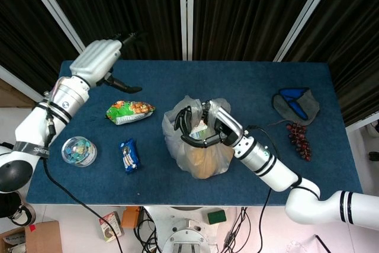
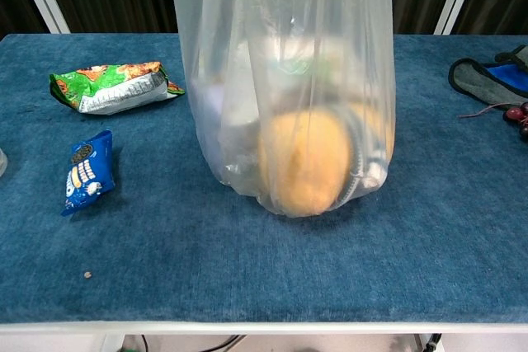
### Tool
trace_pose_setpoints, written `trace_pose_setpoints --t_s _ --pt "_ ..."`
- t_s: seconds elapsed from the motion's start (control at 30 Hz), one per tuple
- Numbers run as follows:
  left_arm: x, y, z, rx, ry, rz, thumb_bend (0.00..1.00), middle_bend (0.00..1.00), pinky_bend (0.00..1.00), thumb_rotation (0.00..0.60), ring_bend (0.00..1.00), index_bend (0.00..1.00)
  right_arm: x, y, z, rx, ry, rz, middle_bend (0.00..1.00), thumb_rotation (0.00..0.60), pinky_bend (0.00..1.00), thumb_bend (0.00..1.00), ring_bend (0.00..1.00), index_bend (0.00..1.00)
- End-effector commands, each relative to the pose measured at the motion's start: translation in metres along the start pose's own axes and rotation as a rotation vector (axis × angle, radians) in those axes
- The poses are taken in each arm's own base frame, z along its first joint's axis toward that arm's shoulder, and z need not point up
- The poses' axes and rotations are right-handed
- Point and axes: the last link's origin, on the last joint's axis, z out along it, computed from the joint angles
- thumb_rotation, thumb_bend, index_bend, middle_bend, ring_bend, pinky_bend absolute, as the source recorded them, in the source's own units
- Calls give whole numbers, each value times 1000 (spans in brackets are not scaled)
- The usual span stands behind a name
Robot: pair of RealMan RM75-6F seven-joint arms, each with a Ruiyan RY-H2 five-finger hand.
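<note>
A clear plastic bag (image 1: 198,146) (image 2: 285,88) hangs from my right hand over the table's middle with a round orange-yellow item (image 2: 305,158) and other goods inside. My right hand (image 1: 204,127) grips the bag's gathered top from the side, fingers curled around the plastic. My left hand (image 1: 98,60) hovers high over the table's far left corner, fingers apart, holding nothing. A green snack packet (image 1: 129,111) (image 2: 115,86) lies below and to the right of it. A blue snack packet (image 1: 129,155) (image 2: 87,172) lies nearer the front edge.
A round clear container with coloured pieces (image 1: 78,150) sits at the table's left edge. A grey and blue cloth (image 1: 296,103) (image 2: 491,78) and a bunch of dark red grapes (image 1: 299,138) lie at the right. The blue table (image 1: 249,87) ends close in front.
</note>
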Motion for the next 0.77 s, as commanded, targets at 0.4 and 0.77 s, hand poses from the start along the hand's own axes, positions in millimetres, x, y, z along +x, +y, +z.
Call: trace_pose_setpoints --t_s 0.4,0.77 --pt "-14 -89 -44 30 222 -143 37 180 182 600 96 103 2 -44 21 139 69 -34 603 600 465 309 391 581" --pt "-39 -131 -48 74 203 -193 46 180 183 599 96 103 -10 -103 41 248 37 -121 455 600 258 303 245 399"
